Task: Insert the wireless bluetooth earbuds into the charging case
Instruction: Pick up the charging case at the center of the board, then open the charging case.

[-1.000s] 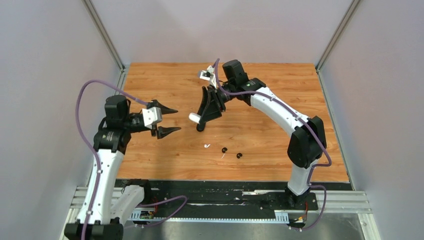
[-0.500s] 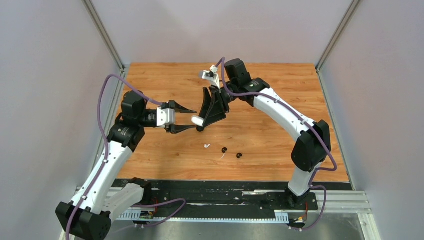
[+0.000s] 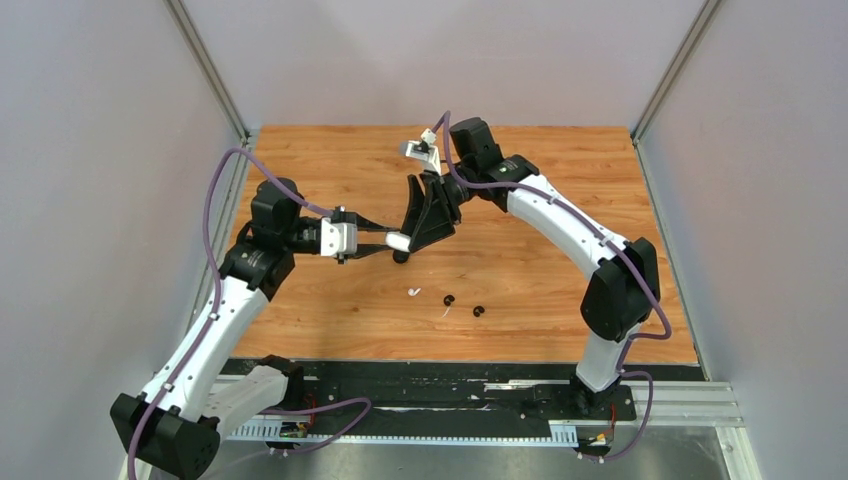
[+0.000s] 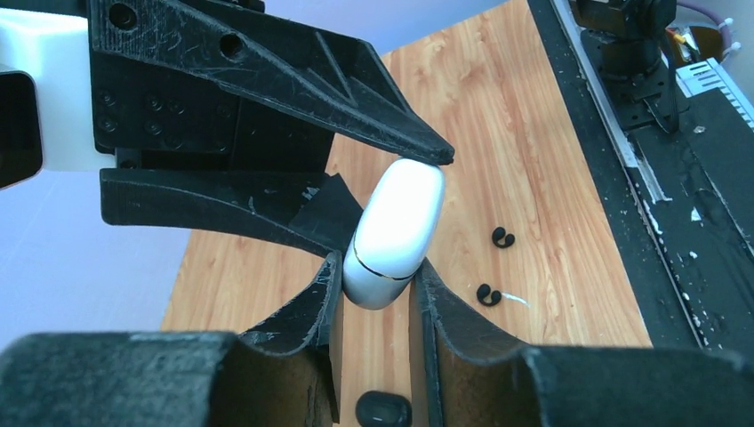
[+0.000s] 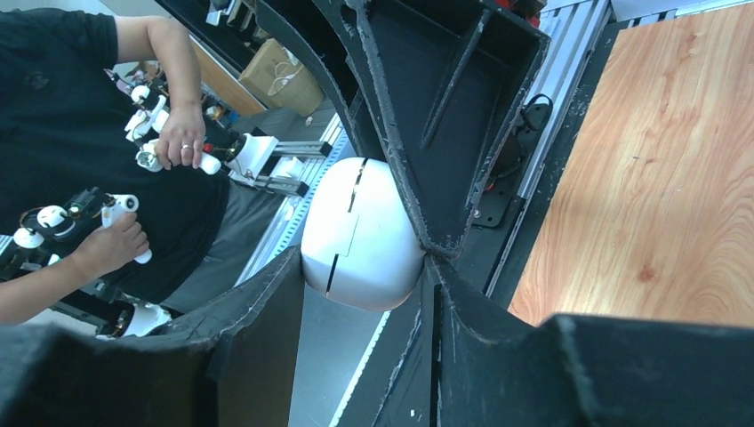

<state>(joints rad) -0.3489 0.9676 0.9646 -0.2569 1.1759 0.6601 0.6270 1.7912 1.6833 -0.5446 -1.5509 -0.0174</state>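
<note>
A closed white charging case [image 3: 398,241] hangs above the middle of the wooden table, gripped from both sides. My right gripper [image 3: 410,238] is shut on one end of the case [image 5: 360,236]. My left gripper [image 4: 375,276] is shut on the other end of the case [image 4: 391,236], both fingers touching it. On the table nearer the arms' bases lie two black earbuds [image 3: 448,299] [image 3: 478,310] and one white earbud [image 3: 413,292] [image 3: 446,312]. The left wrist view shows both black earbuds [image 4: 503,237] [image 4: 487,294].
A small black case [image 3: 400,257] lies closed on the table [image 3: 560,180] right under the held white case, also seen low between my left fingers [image 4: 384,411]. Grey walls enclose three sides. A black rail [image 3: 450,375] runs along the near edge.
My left arm has reached right to the white case and its jaws have narrowed onto it. The right gripper has hardly moved and still holds the case.
</note>
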